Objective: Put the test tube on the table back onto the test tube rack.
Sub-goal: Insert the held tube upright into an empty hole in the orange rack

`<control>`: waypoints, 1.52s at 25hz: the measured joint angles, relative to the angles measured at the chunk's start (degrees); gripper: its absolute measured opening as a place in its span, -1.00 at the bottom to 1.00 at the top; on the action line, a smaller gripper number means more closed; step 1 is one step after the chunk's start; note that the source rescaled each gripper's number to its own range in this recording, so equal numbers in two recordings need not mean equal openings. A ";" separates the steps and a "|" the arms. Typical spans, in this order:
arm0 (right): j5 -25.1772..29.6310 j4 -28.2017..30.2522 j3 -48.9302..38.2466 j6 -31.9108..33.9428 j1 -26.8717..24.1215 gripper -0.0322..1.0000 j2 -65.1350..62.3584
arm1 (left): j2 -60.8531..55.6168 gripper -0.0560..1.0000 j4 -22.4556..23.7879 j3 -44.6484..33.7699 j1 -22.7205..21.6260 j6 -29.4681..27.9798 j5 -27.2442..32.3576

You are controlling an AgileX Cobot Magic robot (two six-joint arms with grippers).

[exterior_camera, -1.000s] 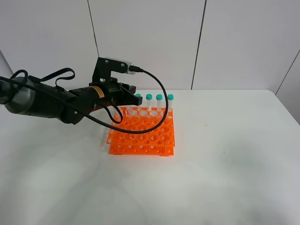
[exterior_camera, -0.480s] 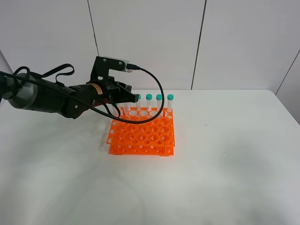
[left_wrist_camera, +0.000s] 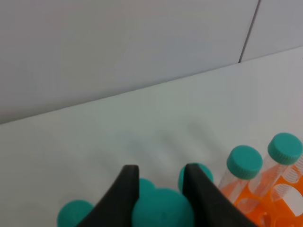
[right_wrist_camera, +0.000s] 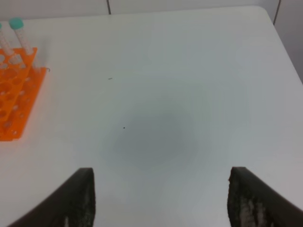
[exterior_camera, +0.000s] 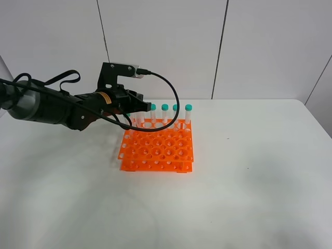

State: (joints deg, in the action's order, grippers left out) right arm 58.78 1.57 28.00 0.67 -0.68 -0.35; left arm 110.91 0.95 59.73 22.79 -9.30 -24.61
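The orange test tube rack (exterior_camera: 158, 148) stands mid-table on the white table (exterior_camera: 249, 171). Several teal-capped tubes (exterior_camera: 176, 114) stand upright in its back row. My left gripper (exterior_camera: 139, 106) hovers over the rack's back-left corner. In the left wrist view its two dark fingers (left_wrist_camera: 127, 191) are shut, with the teal cap of a test tube (left_wrist_camera: 163, 213) beyond them among other caps (left_wrist_camera: 244, 161); the tube's body is hidden. My right gripper (right_wrist_camera: 163, 198) is open and empty over bare table, with the rack's corner (right_wrist_camera: 19, 94) off to one side.
A white panelled wall (exterior_camera: 166, 46) rises just behind the table's back edge. The left arm and its black cable (exterior_camera: 171, 111) loop over the rack's back-left part. The table's right edge (exterior_camera: 319, 124) lies far from the rack.
The left arm has drawn back slightly to the left over the rack's back-left corner. The rack and the standing tubes have not moved.
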 joint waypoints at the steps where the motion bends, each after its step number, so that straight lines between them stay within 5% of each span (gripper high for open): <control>1: 0.00 0.00 0.00 0.00 0.00 0.66 0.00 | 0.00 -0.89 0.00 0.00 0.00 -0.14 0.04; 38: 0.00 -0.07 0.00 0.00 0.00 0.66 0.00 | 3.43 -0.89 1.45 3.13 0.11 -1.99 1.14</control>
State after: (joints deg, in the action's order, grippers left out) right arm 58.78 1.51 28.00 0.67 -0.68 -0.35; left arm 114.33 2.40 62.86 22.90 -11.29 -23.47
